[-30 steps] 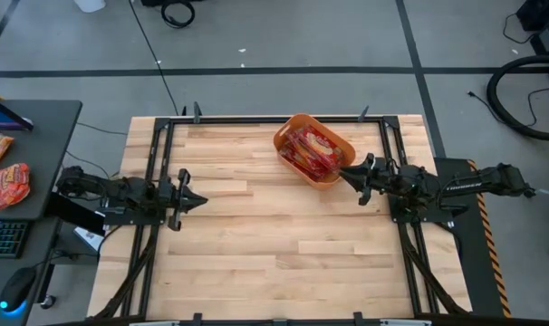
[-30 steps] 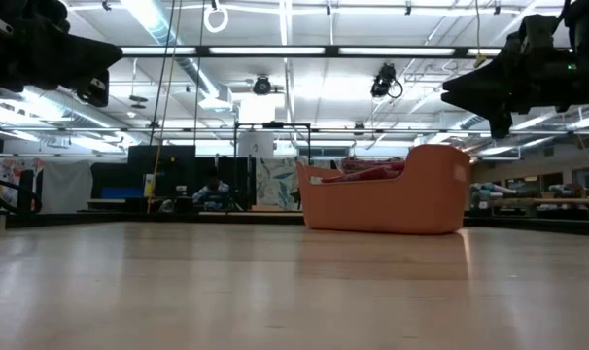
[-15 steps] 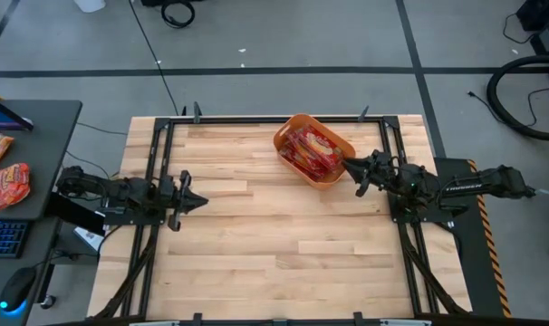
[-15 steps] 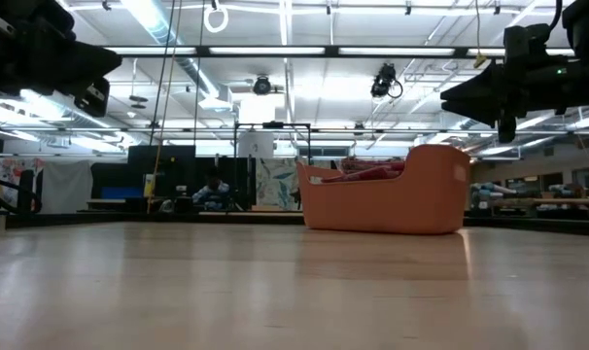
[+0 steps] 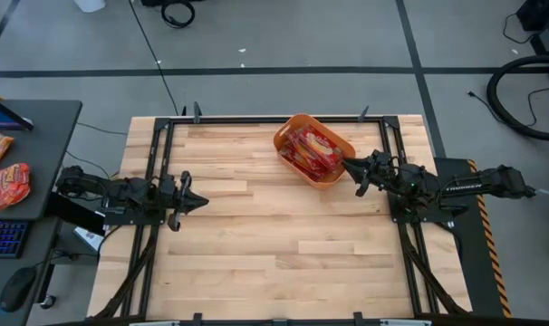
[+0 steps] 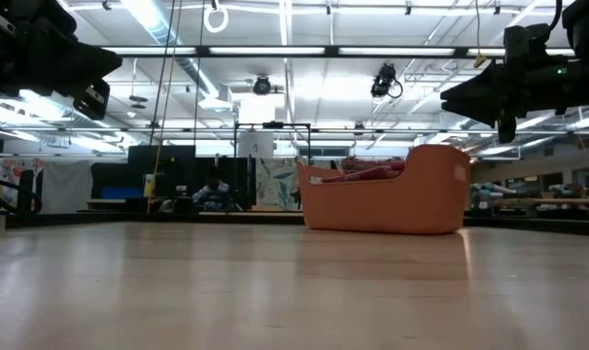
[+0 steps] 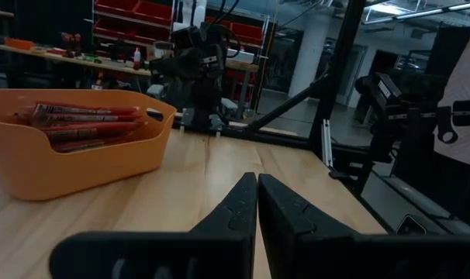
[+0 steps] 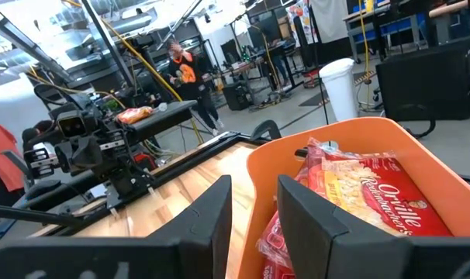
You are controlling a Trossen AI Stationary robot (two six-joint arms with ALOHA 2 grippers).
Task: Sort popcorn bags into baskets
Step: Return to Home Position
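The orange tub (image 5: 284, 138) stands near the table's far edge, right of the middle. Several red popcorn bags (image 5: 313, 152) lie packed inside it, some standing on edge (image 7: 80, 124); in the right wrist view one shows its cream picture (image 8: 374, 194). My right gripper (image 5: 346, 164) hovers open at the tub's right near corner, above rim height (image 6: 445, 97), touching nothing; the rim (image 8: 336, 139) shows just beyond its fingers (image 8: 254, 186). My left gripper (image 5: 205, 201) is shut and empty, held above the table's left side (image 7: 257, 182).
Two more red packets (image 5: 10, 184) lie on a side desk left of the table, beside a keyboard. Black frame rails (image 5: 157, 163) run along the table's left and right sides. Bare wood (image 5: 274, 244) stretches between the arms and toward the near edge. A person (image 8: 181, 66) stands far off.
My right gripper has shifted a little toward the far edge and the tub's corner, turning slightly, then held still. The tub and the bags have not moved.
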